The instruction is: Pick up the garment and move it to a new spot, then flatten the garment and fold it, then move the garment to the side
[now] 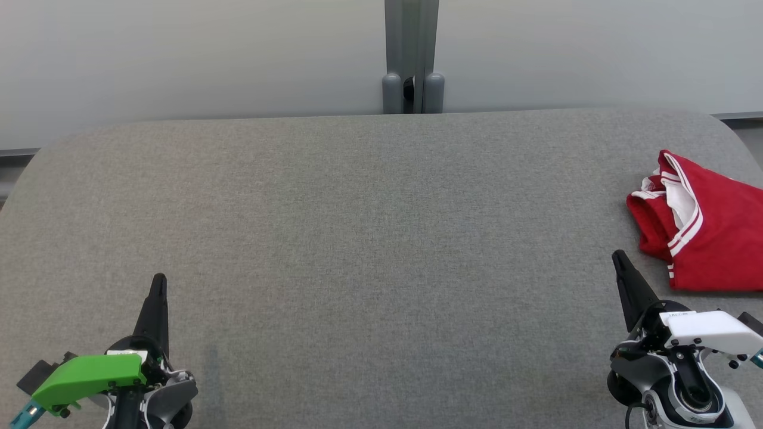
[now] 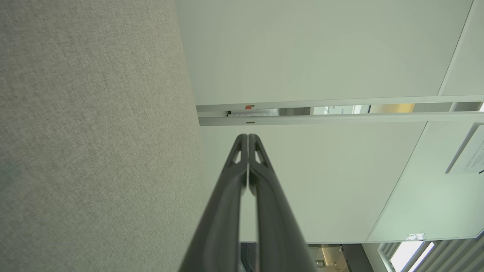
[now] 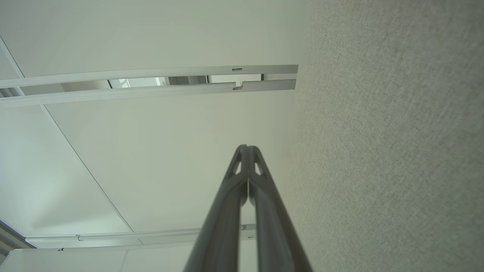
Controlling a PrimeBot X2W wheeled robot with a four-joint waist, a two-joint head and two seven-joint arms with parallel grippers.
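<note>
— How do the jaws stand?

— Both clenched. The left gripper (image 1: 158,285) has its two dark fingers pressed into one spike; in its wrist view the left gripper (image 2: 248,138) meets tip to tip, with a thin slit between the fingers (image 2: 227,211) lower down. The right gripper (image 1: 619,260) is the same, and in its own wrist view the right gripper (image 3: 247,148) is closed finger against finger.

— Are they gripping cloth?

— No, each is closed on itself. Both point away from the robot over the grey fabric-covered table (image 1: 357,226), the left at the near left, the right at the near right. A green cover (image 1: 89,375) sits on the left wrist and a white cover (image 1: 709,330) on the right.

— Where is the garment?

— The red garment (image 1: 715,244), trimmed with white stripes, lies on the table at the far right, cut off by the picture's edge. It looks folded or bunched; I cannot tell what kind of garment it is. It lies just beyond and to the right of the right gripper's tip, near it but apart. The left gripper is well apart from it.

— And further out?

— Pale wall panels (image 1: 179,53) behind the table, and a grey post (image 1: 411,47) at the middle of its far edge. Both wrist views show the table's grey weave (image 2: 94,132) beside those panels (image 3: 151,158).
</note>
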